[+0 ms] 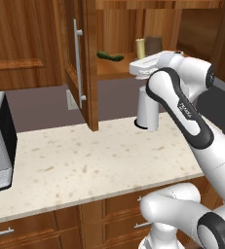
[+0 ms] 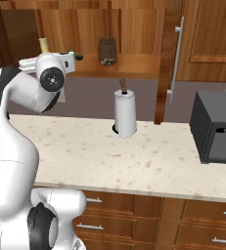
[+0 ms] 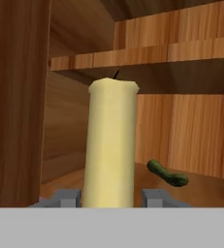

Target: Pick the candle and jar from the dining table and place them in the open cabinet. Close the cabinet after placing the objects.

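So the candle (image 3: 111,145) is pinched upright between the two fingertips (image 3: 67,197) of the gripper (image 3: 111,198), held inside the open cabinet (image 1: 87,73) over the bottom shelf, with its wick pointing up. The jar (image 2: 106,51) is seen standing on that same shelf further in, and a small green pickle-looking thing (image 1: 110,56) is lying near the candle. Down on the speckled counter (image 1: 84,160), a white paper-towel roll (image 2: 124,113) is parked upright just below the cabinet.

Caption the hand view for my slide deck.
Gripper holding pale-yellow cylindrical candle inside the wooden cabinet, green pickle behind.
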You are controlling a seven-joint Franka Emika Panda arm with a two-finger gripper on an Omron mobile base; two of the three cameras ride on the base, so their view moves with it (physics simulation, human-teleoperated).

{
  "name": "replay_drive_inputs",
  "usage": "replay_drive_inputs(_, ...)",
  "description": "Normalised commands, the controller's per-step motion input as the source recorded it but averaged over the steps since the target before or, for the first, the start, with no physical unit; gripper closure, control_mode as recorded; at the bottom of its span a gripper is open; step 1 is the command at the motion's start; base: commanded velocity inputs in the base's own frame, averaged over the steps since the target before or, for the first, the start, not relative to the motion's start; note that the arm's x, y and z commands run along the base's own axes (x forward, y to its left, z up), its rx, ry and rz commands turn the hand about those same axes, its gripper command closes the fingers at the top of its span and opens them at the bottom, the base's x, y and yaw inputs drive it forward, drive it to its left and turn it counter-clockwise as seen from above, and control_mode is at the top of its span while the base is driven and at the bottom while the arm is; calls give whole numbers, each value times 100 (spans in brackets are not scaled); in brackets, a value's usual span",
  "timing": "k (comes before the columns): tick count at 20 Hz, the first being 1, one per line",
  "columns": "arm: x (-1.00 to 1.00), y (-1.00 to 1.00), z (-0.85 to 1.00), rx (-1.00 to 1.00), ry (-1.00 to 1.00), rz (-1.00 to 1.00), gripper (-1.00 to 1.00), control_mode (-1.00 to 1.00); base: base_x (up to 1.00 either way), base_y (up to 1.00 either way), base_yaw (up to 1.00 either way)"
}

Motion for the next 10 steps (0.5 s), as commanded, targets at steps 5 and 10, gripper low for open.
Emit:
replay_drive_inputs(5, 22, 1, 0, -13, 0, 0, 100, -100, 0, 0, 0)
replay_drive_inputs(10, 28, 4, 0, -14, -3, 0, 100, -100, 0, 0, 0)
